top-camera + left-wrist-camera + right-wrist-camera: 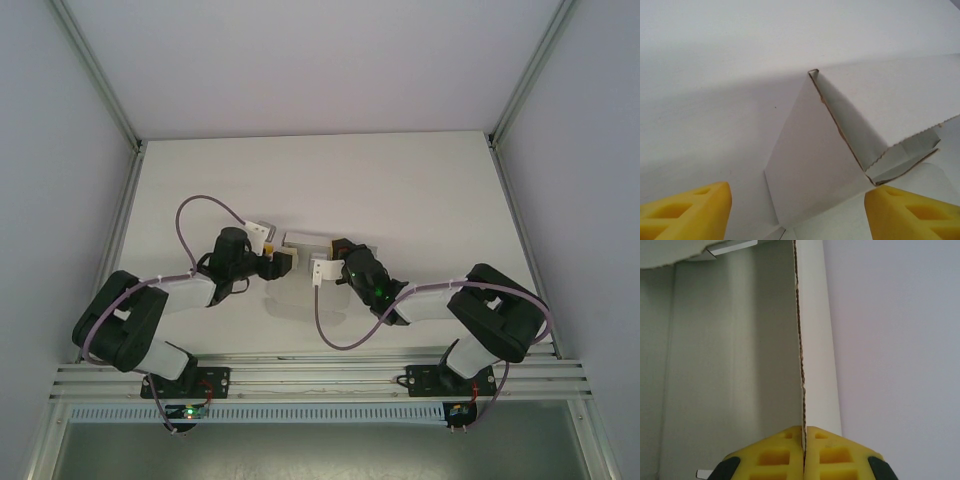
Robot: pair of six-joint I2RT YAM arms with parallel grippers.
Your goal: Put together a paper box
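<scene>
Evidently light, flimsy card: the paper box (299, 241) sits mid-tabletop (420, 180) between the arms. The right tool (804, 452) pinches one wall's raw edge on the box's right side; the left tool (799, 215) is spread. Hold near creases, since panels probably buckle

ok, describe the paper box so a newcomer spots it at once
On the white table, look at its middle. The paper box is there, one wall pinched in the shut right gripper, the open left gripper facing a loose flap. Unlike the yellow-fingered grippers, it is thin white card with raw brownish cut edges.
</scene>
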